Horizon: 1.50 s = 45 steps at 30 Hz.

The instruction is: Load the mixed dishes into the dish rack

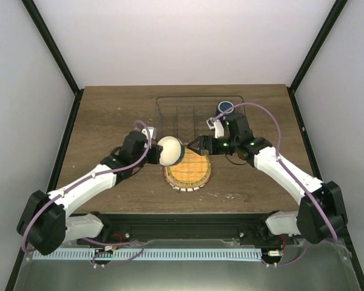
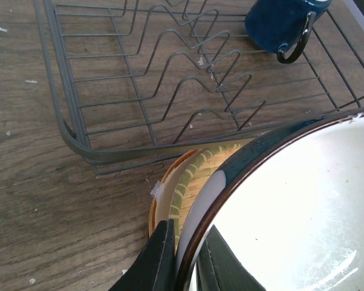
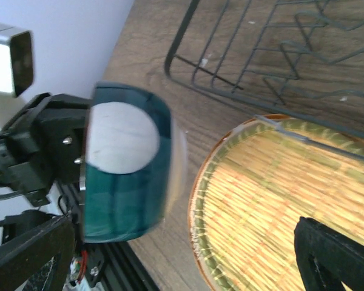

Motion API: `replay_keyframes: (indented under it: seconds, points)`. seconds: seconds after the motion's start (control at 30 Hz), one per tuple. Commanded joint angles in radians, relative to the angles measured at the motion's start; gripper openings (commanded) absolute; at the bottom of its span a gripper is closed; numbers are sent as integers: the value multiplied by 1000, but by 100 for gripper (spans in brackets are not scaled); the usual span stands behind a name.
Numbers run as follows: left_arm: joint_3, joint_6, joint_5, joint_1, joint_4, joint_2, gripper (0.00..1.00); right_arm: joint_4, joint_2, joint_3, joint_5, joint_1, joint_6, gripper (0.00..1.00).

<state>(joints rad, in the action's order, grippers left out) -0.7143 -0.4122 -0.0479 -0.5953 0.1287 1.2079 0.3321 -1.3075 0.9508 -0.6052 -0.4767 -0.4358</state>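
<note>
Left gripper (image 2: 191,257) is clamped on the rim of the bowl (image 1: 170,150), white inside and dark teal outside, held up off the table (image 1: 109,121) just in front of the dish rack (image 1: 197,112). Right gripper (image 1: 197,145) hangs wide open over the woven plate (image 1: 188,173). Blue mug (image 1: 225,108) sits in the rack.

The table (image 1: 109,115) is of dark brown wood with a clear grain. From close, its surface shows small white specks and fine scratches. Plain white walls close it on three sides: a back wall (image 1: 182,36), a left wall (image 1: 18,121) and a right wall (image 1: 355,121). One black post (image 1: 51,45) stands at the far left corner and another post (image 1: 315,45) at the far right. A black rail (image 1: 182,221) runs along the near edge of the table, and a white toothed strip (image 1: 170,251) lies just in front of it. The light is soft and even, and the shadows are faint.
</note>
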Motion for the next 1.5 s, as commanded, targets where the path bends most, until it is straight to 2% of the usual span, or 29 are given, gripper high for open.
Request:
replay_keyframes:
  seconds: [0.0, 0.27, 1.27, 1.37, 1.47]
  points:
    - [-51, -5, -35, 1, -110, 12, 0, -96, 14, 0, -88, -26, -27, 100]
    - [-68, -11, -51, 1, -127, 41, 0, -165, -31, 6, -129, -83, -46, 100]
    - [-63, -43, -142, -3, -159, -1, 0, -299, -186, 11, -162, -142, -61, 100]
    - [-57, -43, -140, -3, -163, 2, 0, -302, -181, 12, -161, -148, -61, 95]
    - [-53, -43, -136, -3, -164, 2, 0, -304, -173, 11, -159, -149, -60, 84]
